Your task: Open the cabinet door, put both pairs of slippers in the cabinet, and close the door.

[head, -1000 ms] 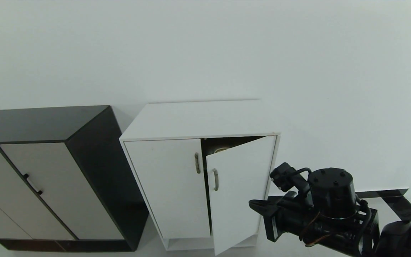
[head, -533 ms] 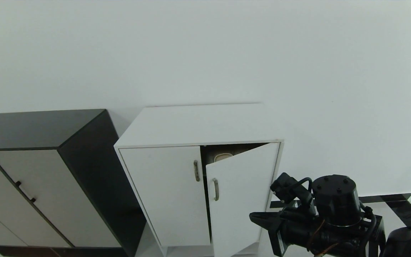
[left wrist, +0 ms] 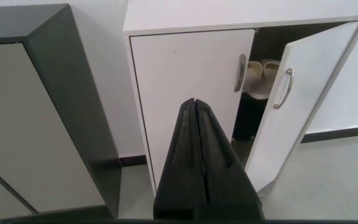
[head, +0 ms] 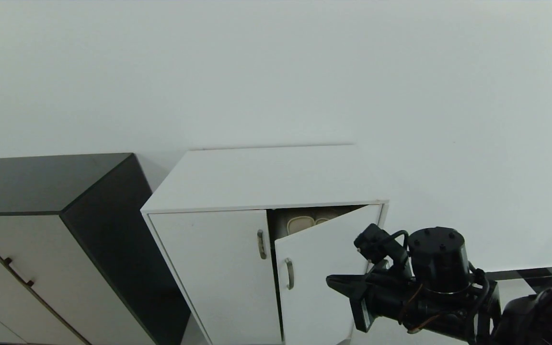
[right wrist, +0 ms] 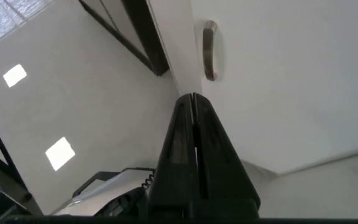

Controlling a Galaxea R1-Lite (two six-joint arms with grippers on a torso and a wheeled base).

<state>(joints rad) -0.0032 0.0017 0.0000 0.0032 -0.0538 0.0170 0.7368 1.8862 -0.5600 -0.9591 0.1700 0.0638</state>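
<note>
Behind the partly open right door [head: 314,249] of the white cabinet [head: 266,177], pale slippers [head: 301,223] sit on an upper shelf, so closing the door looks like the step in hand. The right tool [head: 336,281], pressed shut and empty, is in front of the door's outer face near the handle [head: 289,273]; contact cannot be told. A steady push toward the handle edge, not the hinge, should swing it flush. The left tool [left wrist: 194,106], likewise closed and empty, is well back.
</note>
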